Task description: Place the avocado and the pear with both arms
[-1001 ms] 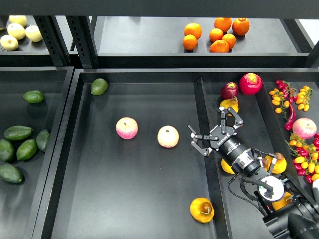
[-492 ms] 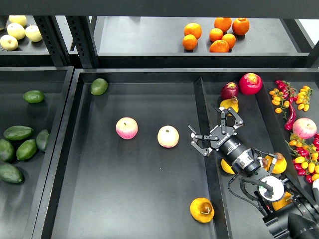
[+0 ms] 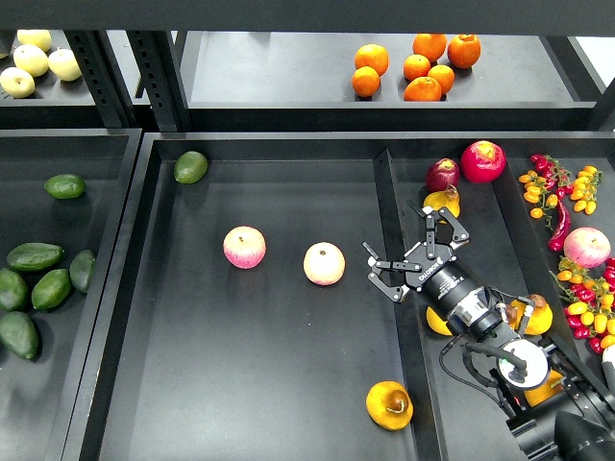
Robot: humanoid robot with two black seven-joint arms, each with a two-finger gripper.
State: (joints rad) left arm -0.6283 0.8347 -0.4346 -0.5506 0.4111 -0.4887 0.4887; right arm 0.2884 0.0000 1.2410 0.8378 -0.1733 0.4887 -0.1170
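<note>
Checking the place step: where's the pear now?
Head view: the pear lies at the bottom of the centre tray, by the divider, below the open right gripper and the two apples.

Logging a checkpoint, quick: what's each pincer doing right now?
Left pincer: not in view.
Right pincer: open, empty, over the divider right of the apples.

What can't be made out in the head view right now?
- Left hand: nowhere in the head view.
- Fruit under the right arm: the orange-yellow pieces are partly covered by the arm, so their kind is unclear.
- Leftmost avocados: cut off by the left edge.
- Yellow-green fruit on the upper left shelf: cropped by the left edge.
- Right hand: open, holding nothing.
</note>
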